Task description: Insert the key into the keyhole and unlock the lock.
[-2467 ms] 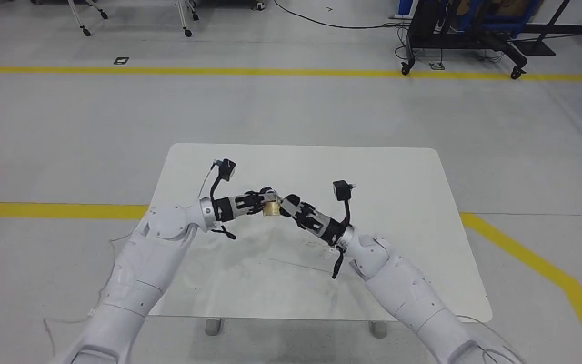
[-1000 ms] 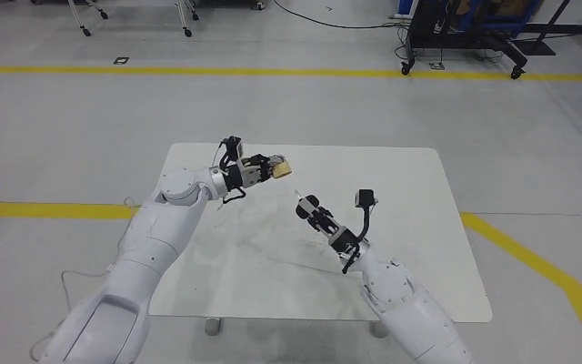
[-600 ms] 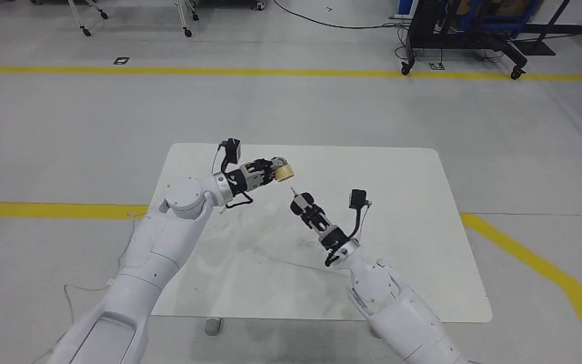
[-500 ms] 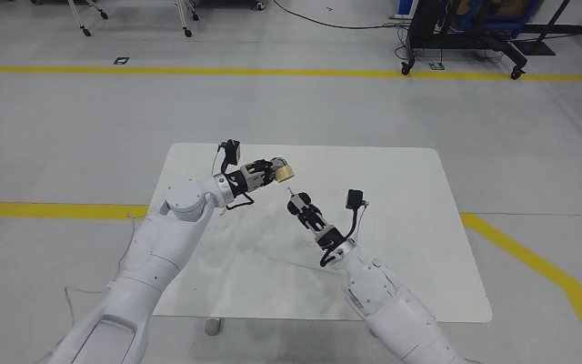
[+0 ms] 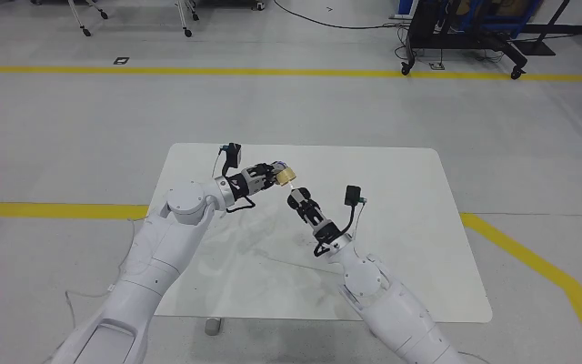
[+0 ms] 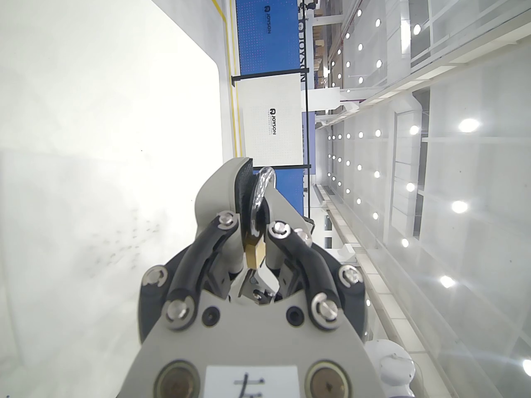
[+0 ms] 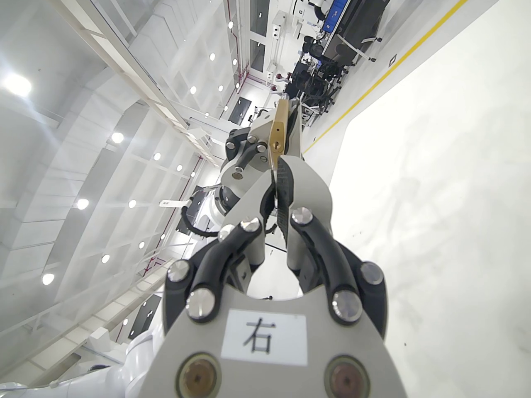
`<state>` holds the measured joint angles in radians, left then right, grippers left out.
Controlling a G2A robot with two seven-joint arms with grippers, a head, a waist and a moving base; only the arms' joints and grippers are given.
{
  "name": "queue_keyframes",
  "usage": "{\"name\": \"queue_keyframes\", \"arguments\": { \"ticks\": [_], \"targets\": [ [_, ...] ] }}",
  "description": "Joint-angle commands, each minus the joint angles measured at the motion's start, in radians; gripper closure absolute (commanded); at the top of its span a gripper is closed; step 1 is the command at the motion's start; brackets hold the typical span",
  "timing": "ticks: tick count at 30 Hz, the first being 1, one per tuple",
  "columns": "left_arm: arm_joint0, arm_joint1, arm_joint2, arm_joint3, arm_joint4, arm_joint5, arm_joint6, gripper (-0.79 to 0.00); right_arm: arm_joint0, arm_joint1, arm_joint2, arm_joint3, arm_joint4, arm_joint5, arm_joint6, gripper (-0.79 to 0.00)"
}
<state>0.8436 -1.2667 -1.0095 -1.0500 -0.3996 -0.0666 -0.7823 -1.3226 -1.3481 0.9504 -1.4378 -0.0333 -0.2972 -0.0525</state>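
Closest to me, the right gripper [image 5: 295, 194] has its ribbed black pads pinched together on the key [image 7: 271, 165], a thin flat sliver of metal seen edge-on. Its tip sits right at the keyhole [image 7: 276, 145], though I cannot tell whether it has gone in. The keyhole is a small dark slot in the end face of the lock [image 7: 278, 128], a slim brass block with smooth, flat sides. The left gripper [image 5: 275, 171] is clamped on the lock, with the polished, curved steel shackle [image 6: 260, 192] up between its fingertips. Both are held in the air above the matte white table [image 5: 400, 237] with rounded corners. Beyond it a yellow line [image 5: 273, 71] crosses the glossy grey floor, and farther off stands a black cart [image 5: 464, 36] on castors.
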Motion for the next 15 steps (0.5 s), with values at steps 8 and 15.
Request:
{"name": "queue_keyframes", "arguments": {
  "ticks": [8, 15],
  "targets": [
    [0.0, -0.003, -0.006, 0.002, 0.007, -0.002, 0.004, 0.0, -0.004, -0.006, 0.009, 0.004, 0.01, -0.016, 0.031, 0.0],
    [-0.003, -0.005, -0.006, 0.004, 0.022, -0.011, -0.005, 0.0, -0.003, -0.01, 0.02, 0.004, 0.014, -0.012, 0.05, 0.0]
  ]
}}
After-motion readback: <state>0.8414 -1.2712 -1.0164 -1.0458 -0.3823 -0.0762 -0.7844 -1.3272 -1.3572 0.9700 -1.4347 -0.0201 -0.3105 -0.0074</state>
